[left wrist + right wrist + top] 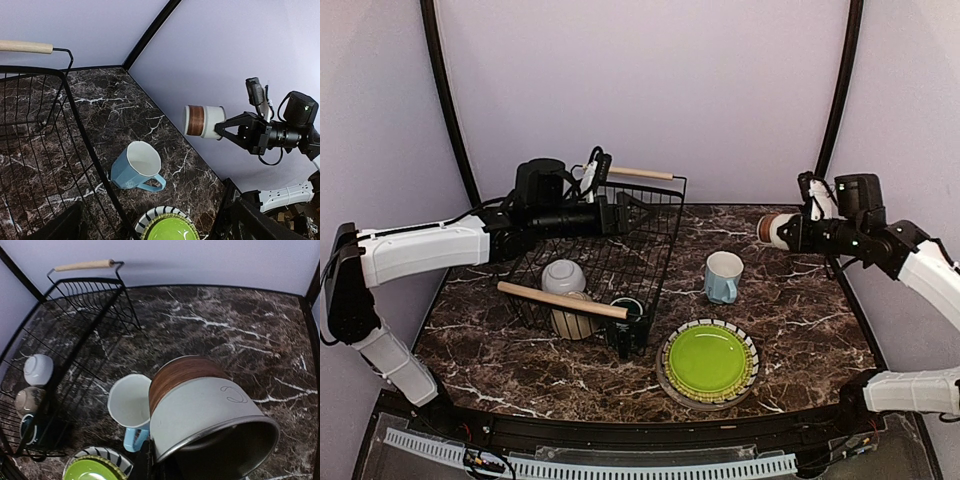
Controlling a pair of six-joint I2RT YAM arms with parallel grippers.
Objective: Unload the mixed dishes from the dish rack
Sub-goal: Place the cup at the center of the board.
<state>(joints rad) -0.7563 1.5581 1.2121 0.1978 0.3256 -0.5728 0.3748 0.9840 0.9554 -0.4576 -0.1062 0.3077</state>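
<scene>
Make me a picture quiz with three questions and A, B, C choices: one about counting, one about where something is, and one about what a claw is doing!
1. How many bowls sit in the dish rack?
A two. B none. C five.
2. Where is the light blue mug?
A in the rack. B held in the air. C on the table.
3. What is the right claw doing?
A open and empty. B shut on the brown-white cup. C resting on the table.

Answers:
1 A: a white bowl and a cream bowl lie in it.
2 C: it stands on the marble beside the rack.
3 B: the cup hangs in its grip above the table.
</scene>
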